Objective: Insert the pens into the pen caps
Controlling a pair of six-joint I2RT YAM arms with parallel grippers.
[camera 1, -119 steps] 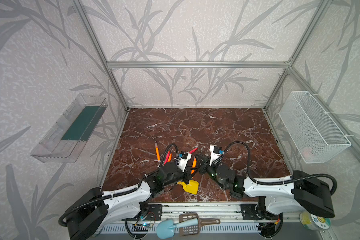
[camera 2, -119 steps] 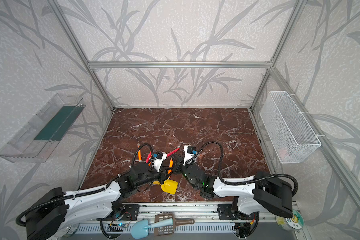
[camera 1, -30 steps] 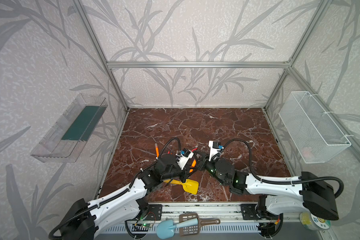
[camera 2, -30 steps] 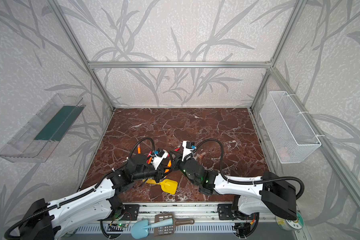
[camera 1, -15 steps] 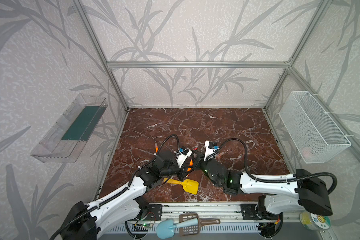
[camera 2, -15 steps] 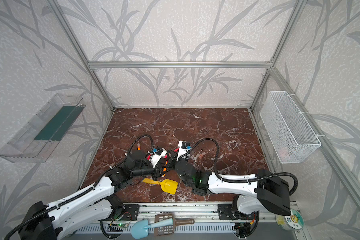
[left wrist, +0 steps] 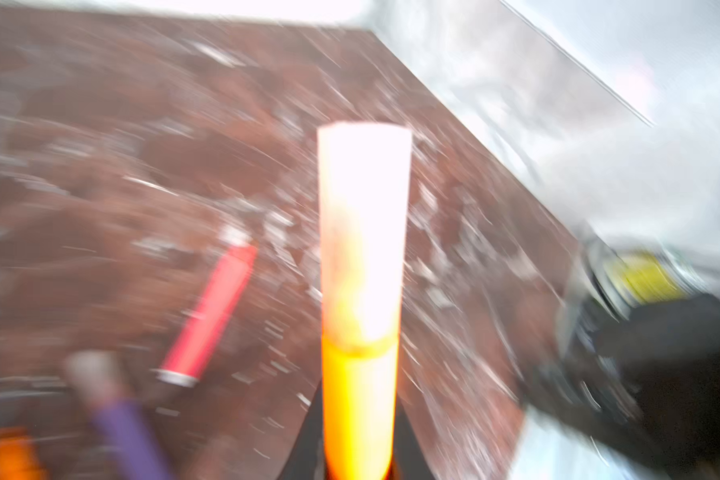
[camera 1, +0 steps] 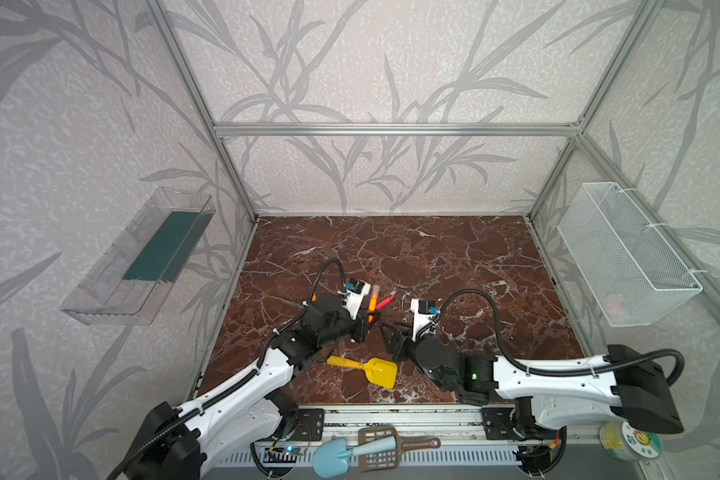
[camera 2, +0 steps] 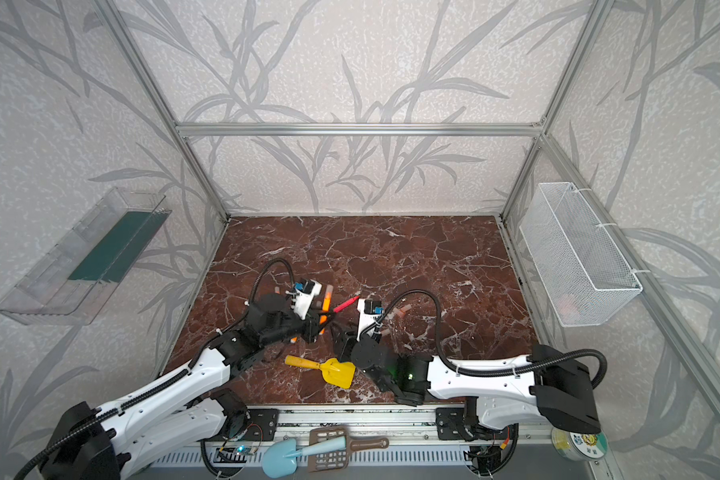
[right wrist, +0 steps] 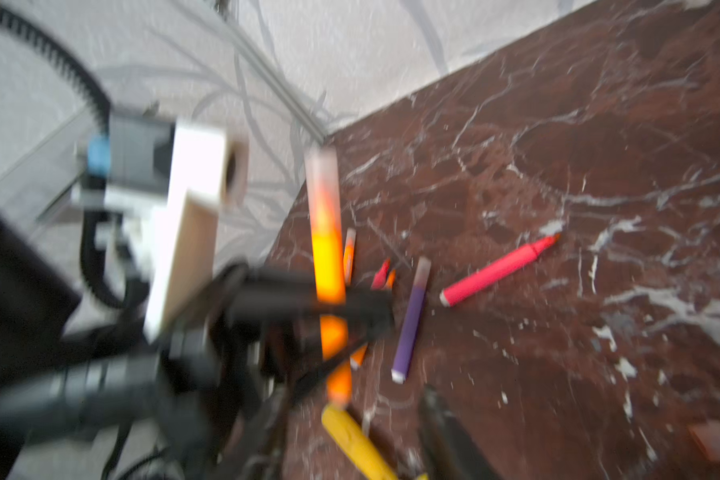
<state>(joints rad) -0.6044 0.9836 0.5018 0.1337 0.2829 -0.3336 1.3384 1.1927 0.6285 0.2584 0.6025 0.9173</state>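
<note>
My left gripper (camera 1: pixel 368 322) is shut on an orange pen (camera 1: pixel 371 305) and holds it upright above the marble floor. A pale translucent pen cap (left wrist: pixel 364 232) sits over the pen's upper end. My right gripper (camera 1: pixel 388 332) stands open just right of it, nothing between its fingers (right wrist: pixel 445 432). On the floor by the held pen lie a red-pink pen (right wrist: pixel 495 270), a purple pen (right wrist: pixel 410 324) and a small capped orange pen (right wrist: pixel 348 255). More pen tips show behind the left fingers. A loose pen cap (camera 2: pixel 404 309) lies beyond the right wrist. Both wrist views are blurred.
A yellow toy shovel (camera 1: pixel 366 368) lies on the floor in front of both grippers. A white wire basket (camera 1: pixel 624 257) hangs on the right wall, a clear shelf (camera 1: pixel 142 257) on the left. Blue and brown scoops (camera 1: pixel 350 453) rest on the front rail.
The right gripper has opened, let go of the cap end and drawn back to the right. The left gripper keeps the capped orange pen, now raised more upright.
</note>
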